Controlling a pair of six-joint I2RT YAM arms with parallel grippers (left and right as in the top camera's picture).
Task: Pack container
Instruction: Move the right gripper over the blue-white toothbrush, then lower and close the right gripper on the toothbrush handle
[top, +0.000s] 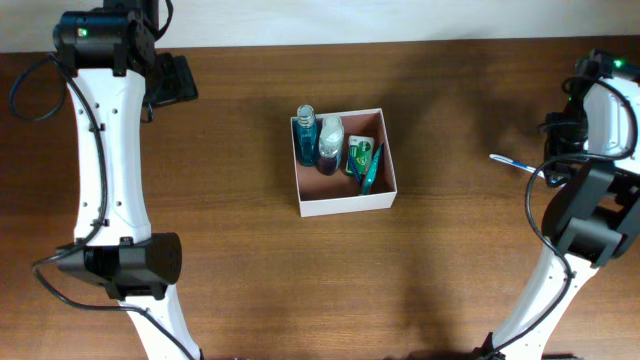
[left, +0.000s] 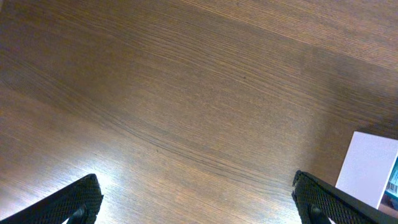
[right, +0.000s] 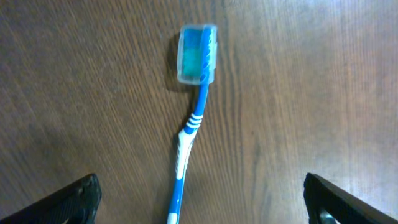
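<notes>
The right end effector (right: 200, 190) hung open over the toothbrush (right: 189, 124), fingers either side of its long axis. The container (top: 347, 206) sat mid-way across the tabletop (top: 450, 280), well to that arm's left. The left end effector (left: 194, 190), open too, was much farther off.

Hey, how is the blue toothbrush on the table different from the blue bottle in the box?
Place: the toothbrush lies on the bare table, outside the container; the blue bottle is already inside it, along its left wall. Shape: the toothbrush is long and thin, with a clear cap over its head; the bottle is shorter and much stouter. Both are blue.
</notes>
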